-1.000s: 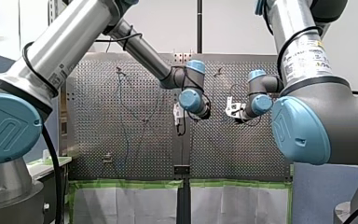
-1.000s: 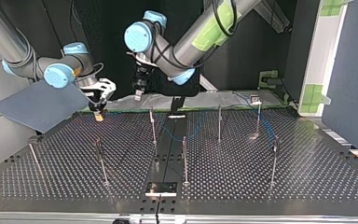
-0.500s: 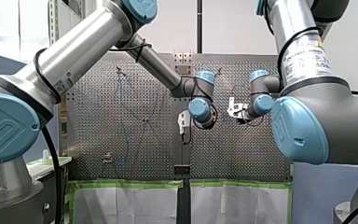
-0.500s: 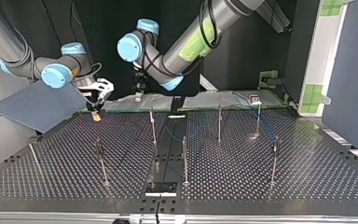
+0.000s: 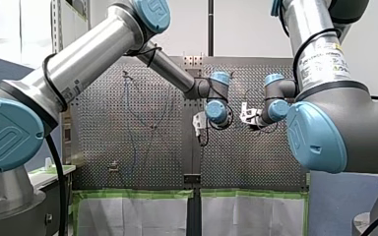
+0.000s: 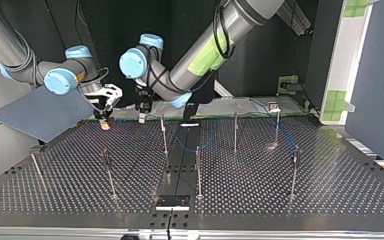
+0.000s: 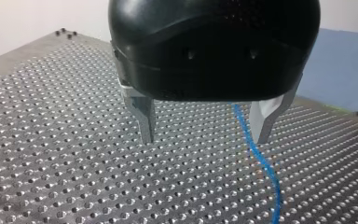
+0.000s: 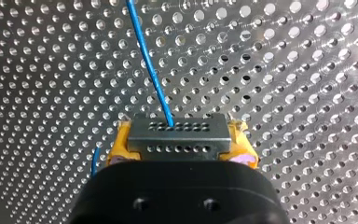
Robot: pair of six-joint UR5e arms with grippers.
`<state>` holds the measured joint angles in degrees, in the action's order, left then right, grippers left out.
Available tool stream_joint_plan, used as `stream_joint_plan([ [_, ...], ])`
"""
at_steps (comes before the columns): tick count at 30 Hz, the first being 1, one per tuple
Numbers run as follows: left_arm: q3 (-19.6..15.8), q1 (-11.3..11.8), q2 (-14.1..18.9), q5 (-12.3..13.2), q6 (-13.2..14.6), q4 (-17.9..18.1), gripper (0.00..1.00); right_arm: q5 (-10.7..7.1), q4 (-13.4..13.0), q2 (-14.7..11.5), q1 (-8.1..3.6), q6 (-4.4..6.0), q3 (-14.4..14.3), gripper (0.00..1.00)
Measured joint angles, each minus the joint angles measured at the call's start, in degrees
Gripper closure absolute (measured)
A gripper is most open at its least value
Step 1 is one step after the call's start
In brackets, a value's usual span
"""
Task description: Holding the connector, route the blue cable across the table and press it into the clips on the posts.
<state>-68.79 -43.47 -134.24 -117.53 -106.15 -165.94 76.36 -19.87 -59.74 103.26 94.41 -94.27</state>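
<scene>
The grey connector (image 8: 178, 133) sits between the yellow pads (image 8: 242, 140) of my right gripper (image 8: 179, 140), which is shut on it. The blue cable (image 8: 149, 60) leaves the connector and runs ahead over the perforated table (image 8: 307, 70). In the top view my right gripper (image 6: 105, 124) hangs low over the table's far left part. My left gripper (image 6: 141, 118) hovers just beside it, open and holding nothing. Its metal fingers (image 7: 144, 119) stand wide apart above the table, and the blue cable (image 7: 258, 161) lies on the plate below them. The blue cable (image 6: 190, 145) also loops between the middle posts.
Several thin posts stand on the table, such as a post (image 6: 163, 132) near my left gripper, a middle post (image 6: 198, 170) and a post (image 6: 294, 172) at the top view's right. A small black plate (image 6: 173, 202) lies at the near edge.
My left arm has swung toward the top view's left and lower, bringing its open gripper close to my right gripper. My right gripper has barely moved and still holds the connector.
</scene>
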Motion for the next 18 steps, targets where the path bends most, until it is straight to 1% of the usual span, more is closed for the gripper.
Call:
stream_joint_plan([
  [9,4.42,-0.07,-3.84,-0.25,-0.37,-3.3,0.0,-0.2,0.01,-0.03,-0.02,0.0,0.0,0.98],
  [15,7.44,0.01,-6.83,-1.01,-0.71,-3.21,0.0,-0.16,-0.01,-0.07,-0.01,0.0,0.03,0.98],
  [18,7.95,0.14,-7.35,-1.22,-1.01,-2.46,0.0,-0.16,-0.06,-0.08,-0.01,0.0,0.06,0.98],
])
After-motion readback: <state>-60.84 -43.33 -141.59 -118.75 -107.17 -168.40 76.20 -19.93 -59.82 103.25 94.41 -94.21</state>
